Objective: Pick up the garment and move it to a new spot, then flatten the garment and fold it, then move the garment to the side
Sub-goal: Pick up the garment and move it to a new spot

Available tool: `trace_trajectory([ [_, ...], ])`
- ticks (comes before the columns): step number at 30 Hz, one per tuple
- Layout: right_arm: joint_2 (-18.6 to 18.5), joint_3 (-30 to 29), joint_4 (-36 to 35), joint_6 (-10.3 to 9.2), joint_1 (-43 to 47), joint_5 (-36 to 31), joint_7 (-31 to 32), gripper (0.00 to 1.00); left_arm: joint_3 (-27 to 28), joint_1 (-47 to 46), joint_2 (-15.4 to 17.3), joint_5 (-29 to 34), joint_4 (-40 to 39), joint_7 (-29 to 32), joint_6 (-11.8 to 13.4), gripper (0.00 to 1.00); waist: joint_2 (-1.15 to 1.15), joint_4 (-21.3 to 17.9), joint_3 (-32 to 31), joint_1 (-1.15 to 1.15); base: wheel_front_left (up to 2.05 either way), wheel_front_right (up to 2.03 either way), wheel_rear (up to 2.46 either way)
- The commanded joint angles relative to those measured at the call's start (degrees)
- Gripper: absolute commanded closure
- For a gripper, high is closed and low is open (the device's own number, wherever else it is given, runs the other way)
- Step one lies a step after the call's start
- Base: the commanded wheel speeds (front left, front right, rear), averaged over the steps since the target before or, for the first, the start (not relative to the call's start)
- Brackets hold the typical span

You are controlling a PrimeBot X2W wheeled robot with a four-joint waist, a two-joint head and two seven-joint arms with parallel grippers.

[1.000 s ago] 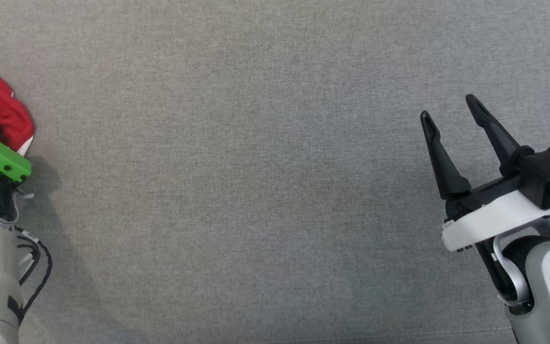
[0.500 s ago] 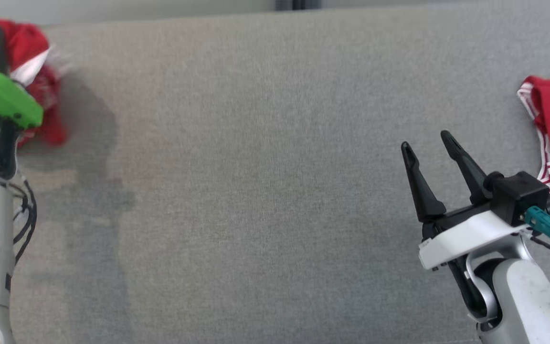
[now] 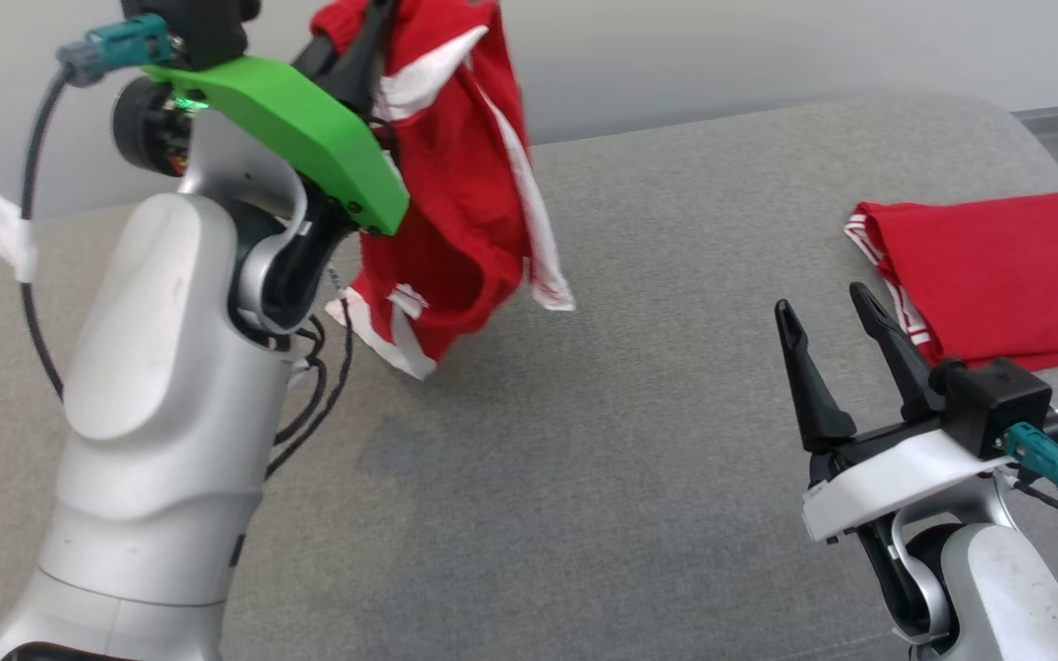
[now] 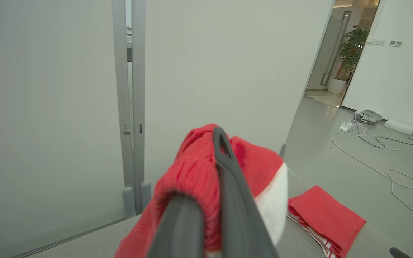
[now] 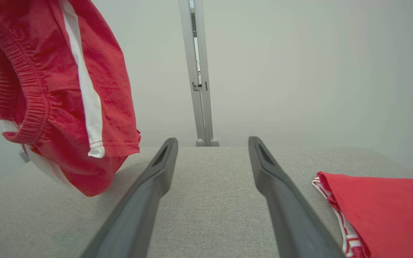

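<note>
Red shorts with white side stripes (image 3: 455, 184) hang bunched in the air above the left half of the grey padded surface (image 3: 630, 459). My left gripper (image 3: 365, 41) is shut on their waistband at the top, its green-cased wrist raised high. In the left wrist view the red shorts (image 4: 192, 172) wrap over one finger while the other finger lies on top. From the right wrist view the shorts (image 5: 56, 107) dangle at the upper left, their lowest fold just above the surface. My right gripper (image 3: 823, 308) stands open and empty at the lower right, also in its own view (image 5: 212, 141).
A second red garment with white-striped edges (image 3: 997, 275) lies folded flat at the right side of the surface, close beyond my right fingers. A pale wall and a metal door frame (image 5: 199, 71) stand behind the far edge. Cables (image 4: 378, 143) trail on the floor.
My left arm has lifted the shorts off the surface and carried them up and toward the middle. The head camera has tilted up. The right gripper stays open.
</note>
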Motion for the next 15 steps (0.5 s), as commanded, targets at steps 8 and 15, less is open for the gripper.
trace_trajectory([
  [8,1.11,1.32,0.65,-0.09,-1.70,0.64,-1.59,0.00,-5.44,3.34,-3.16,-2.75,1.90,-2.33,1.80,1.00,0.00,-15.32,4.18,0.00,0.00,0.00,0.00],
  [15,1.98,0.81,1.66,-0.09,-2.59,0.73,-3.38,0.00,-9.95,8.06,-3.34,-1.70,11.78,-5.84,3.95,1.00,0.00,-19.13,7.35,0.00,0.00,0.00,0.00],
])
